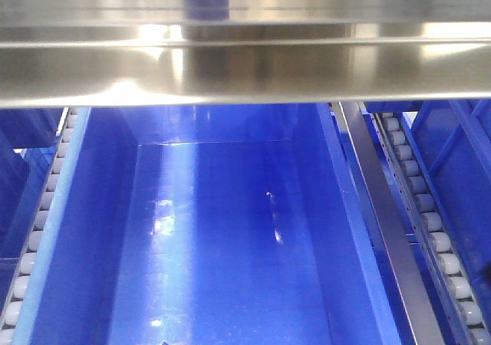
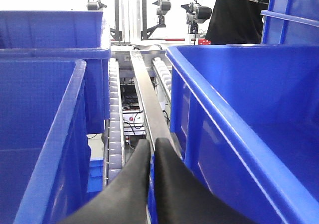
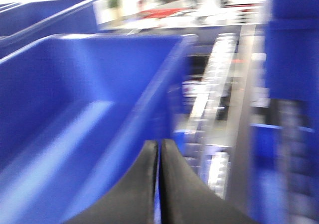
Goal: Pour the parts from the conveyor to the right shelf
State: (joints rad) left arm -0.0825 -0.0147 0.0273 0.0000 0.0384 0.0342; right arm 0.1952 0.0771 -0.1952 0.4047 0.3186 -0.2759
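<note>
Steel rail [image 1: 245, 61] crosses the top of the front view, nearest the lens, with the big blue bin [image 1: 222, 245] below it, sitting between roller tracks [image 1: 430, 230] so it can slide along the conveyor. No parts show inside it; the floor looks bare and glossy, though the near end is cut off. Left pincer [image 2: 152, 147] has its black fingers pressed together, holding nothing, lined up over the metal strip [image 2: 147, 104] between two bins, probably to stay clear of their rims. Right pincer [image 3: 159, 147] is likewise pressed together and unloaded, just beside the bin's rim [image 3: 159, 89]; this view is blurred.
</note>
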